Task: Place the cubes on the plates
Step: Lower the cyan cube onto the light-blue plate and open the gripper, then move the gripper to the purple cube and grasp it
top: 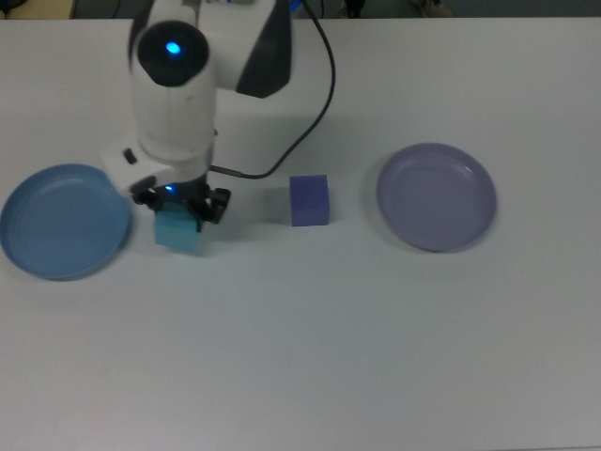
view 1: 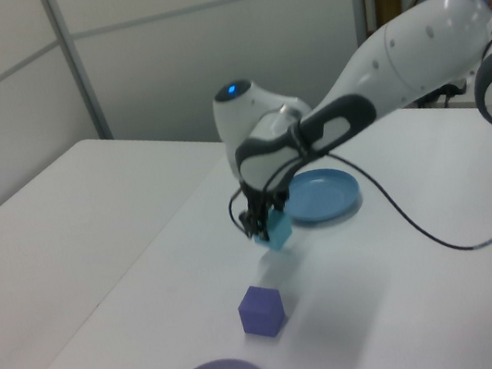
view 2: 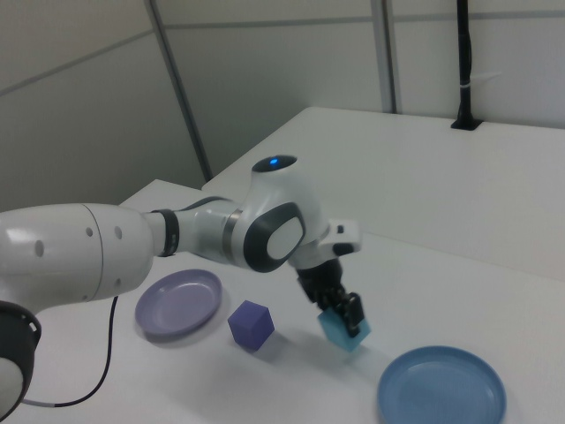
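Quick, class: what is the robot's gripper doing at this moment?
Gripper: closed on the turquoise cube, holding it tilted and lifted off the table.

In the top view, we are losing the arm past the upper edge, and its wrist is covering the gripper and perhaps part of the turquoise cube.

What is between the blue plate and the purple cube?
The turquoise cube, held off the table by the pincer, hangs between blue plate and purple cube, top view.
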